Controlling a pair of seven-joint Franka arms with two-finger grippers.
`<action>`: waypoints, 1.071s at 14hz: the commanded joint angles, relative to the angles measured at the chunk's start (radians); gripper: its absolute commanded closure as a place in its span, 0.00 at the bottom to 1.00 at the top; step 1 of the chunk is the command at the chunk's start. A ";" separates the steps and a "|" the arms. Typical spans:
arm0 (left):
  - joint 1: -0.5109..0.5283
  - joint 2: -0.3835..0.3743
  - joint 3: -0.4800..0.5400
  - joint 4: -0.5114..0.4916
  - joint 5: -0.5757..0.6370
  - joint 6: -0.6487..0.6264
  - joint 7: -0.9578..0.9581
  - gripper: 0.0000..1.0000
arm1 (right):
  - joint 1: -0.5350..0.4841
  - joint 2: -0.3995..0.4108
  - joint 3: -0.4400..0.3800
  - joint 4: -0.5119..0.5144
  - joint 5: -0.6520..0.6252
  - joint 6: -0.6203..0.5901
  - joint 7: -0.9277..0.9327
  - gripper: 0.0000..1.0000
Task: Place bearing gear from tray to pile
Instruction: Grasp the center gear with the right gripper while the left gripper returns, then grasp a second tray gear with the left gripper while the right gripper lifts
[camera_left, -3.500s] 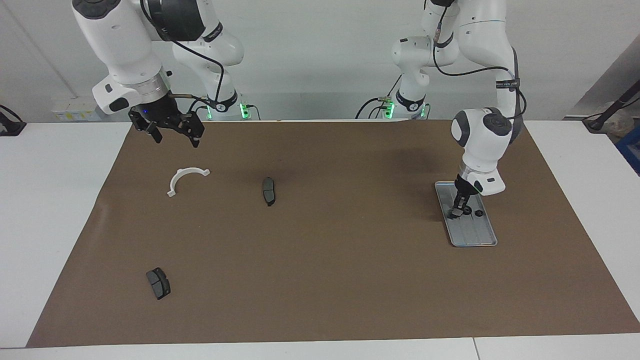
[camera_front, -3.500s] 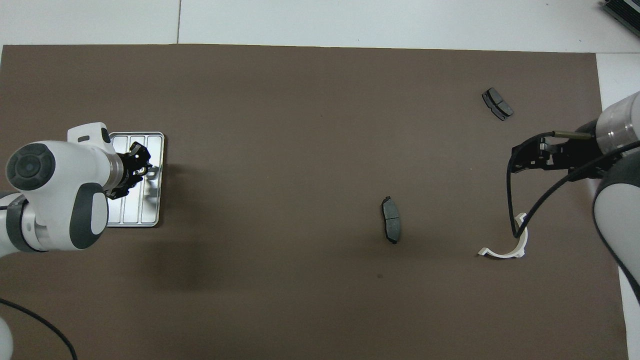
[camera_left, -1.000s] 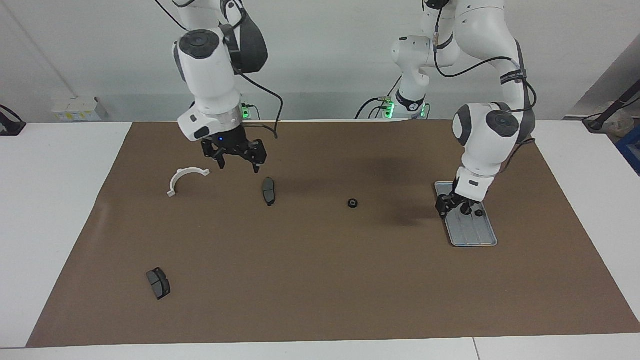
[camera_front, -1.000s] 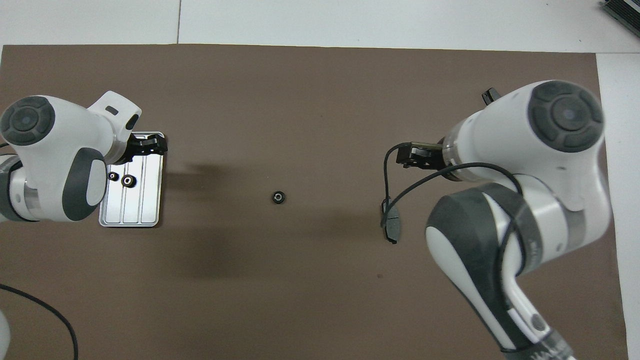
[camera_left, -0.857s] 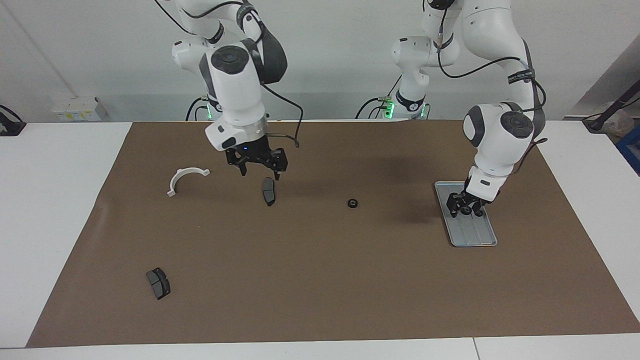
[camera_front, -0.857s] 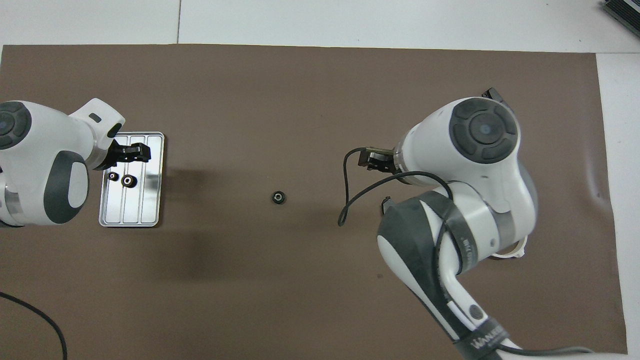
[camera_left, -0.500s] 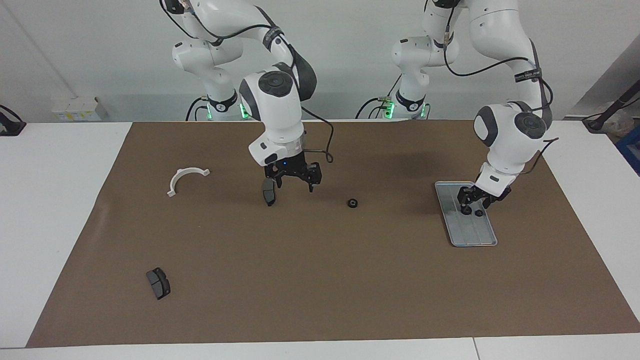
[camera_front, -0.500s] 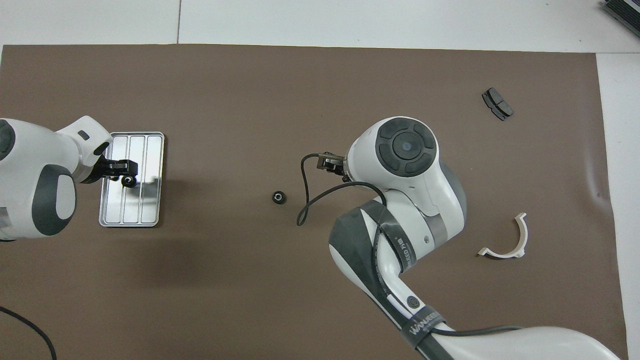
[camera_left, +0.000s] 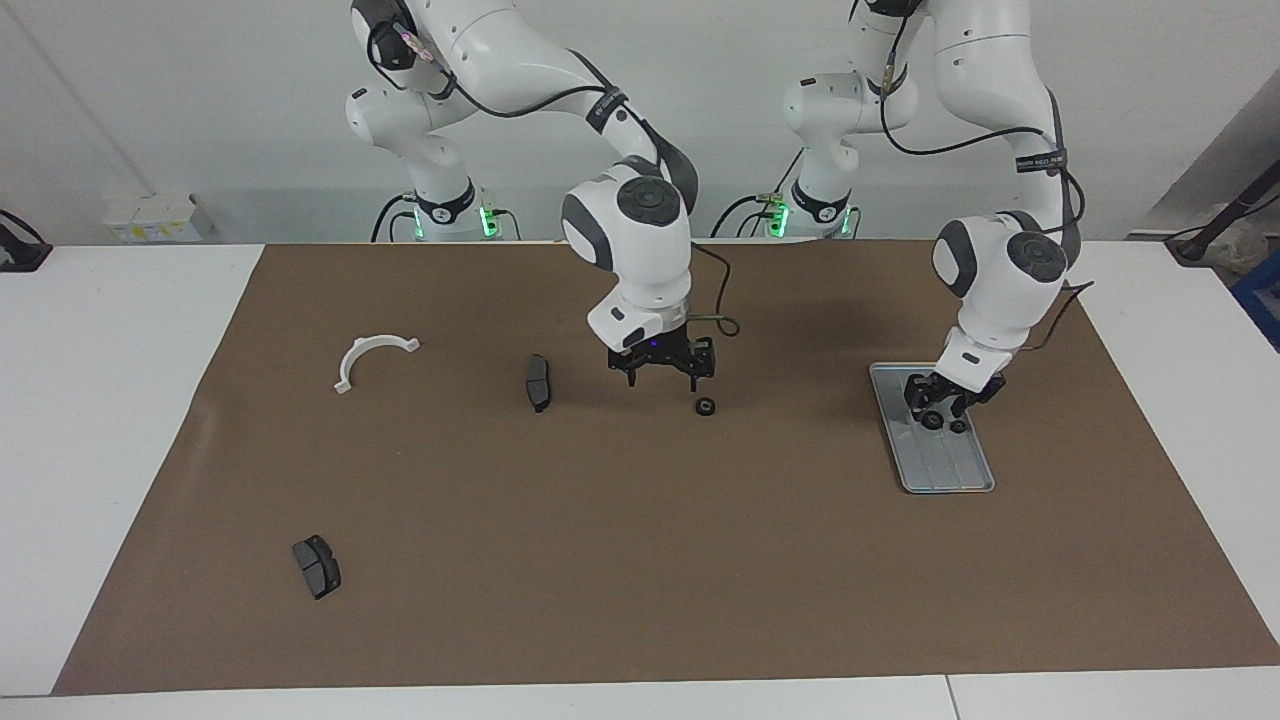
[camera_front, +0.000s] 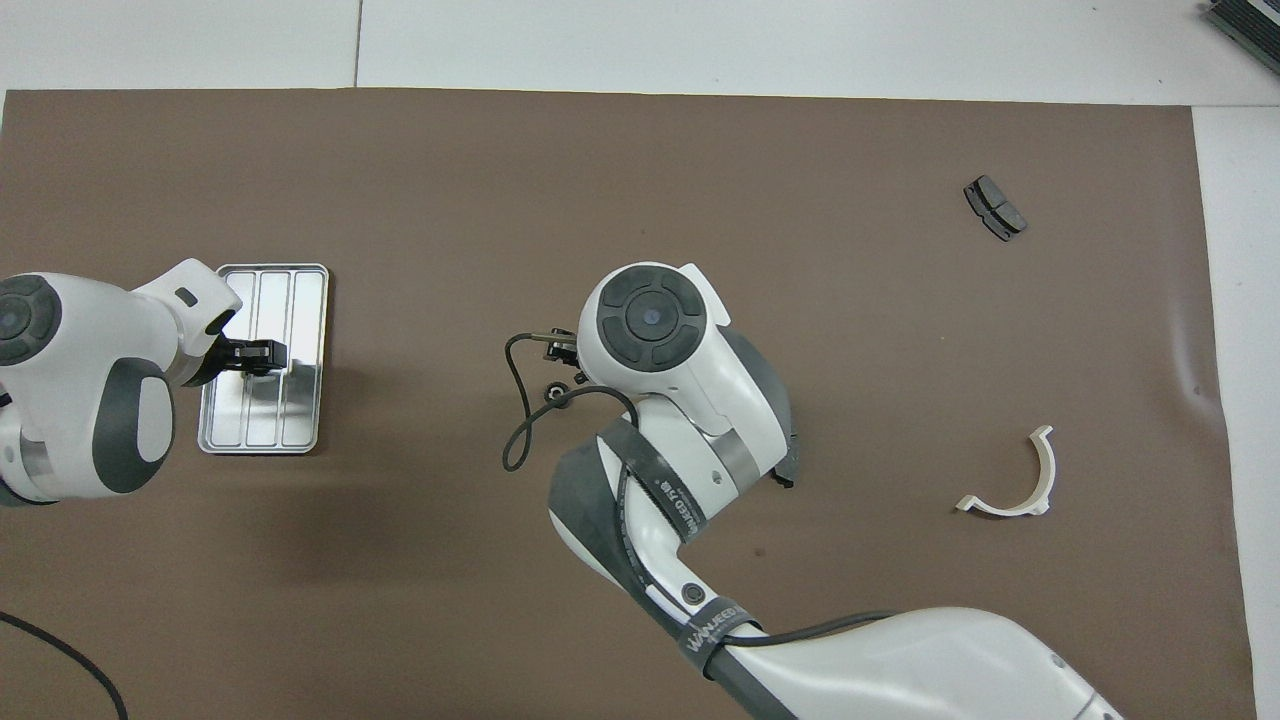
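Silver-grey, the tray (camera_left: 938, 458) sits at your facing view's three o'clock, two gears (camera_left: 957, 427) inside; your left gripper (camera_left: 937, 405) hangs spread over them, your right gripper (camera_left: 662, 372) spread above the lone gear (camera_left: 706, 407) at centre.

The tray (camera_left: 940, 465) lies on the mat (camera_left: 640, 560) toward the left arm's end of the table (camera_left: 100, 420), with two small gears (camera_left: 945, 423) in it. The left end effector (camera_left: 938, 408) is low over that tray, at the gears. One gear (camera_left: 706, 407) lies alone near the mat's middle; the right end effector (camera_left: 662, 375) hangs just beside it. A brake pad (camera_left: 538, 382) lies next toward the right arm's end, then a half-ring bracket (camera_left: 370, 358). A second brake pad (camera_left: 317, 566) lies farthest from the robots.
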 joint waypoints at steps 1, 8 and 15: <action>0.015 -0.019 -0.010 -0.043 0.018 0.049 0.007 0.35 | 0.026 0.100 -0.003 0.124 -0.034 -0.007 0.040 0.00; 0.015 -0.019 -0.010 -0.066 0.018 0.058 0.010 0.46 | 0.076 0.160 0.000 0.137 -0.082 0.062 0.046 0.00; 0.017 -0.014 -0.010 -0.057 0.018 0.078 0.004 0.76 | 0.091 0.149 0.000 0.043 -0.106 0.112 0.037 0.13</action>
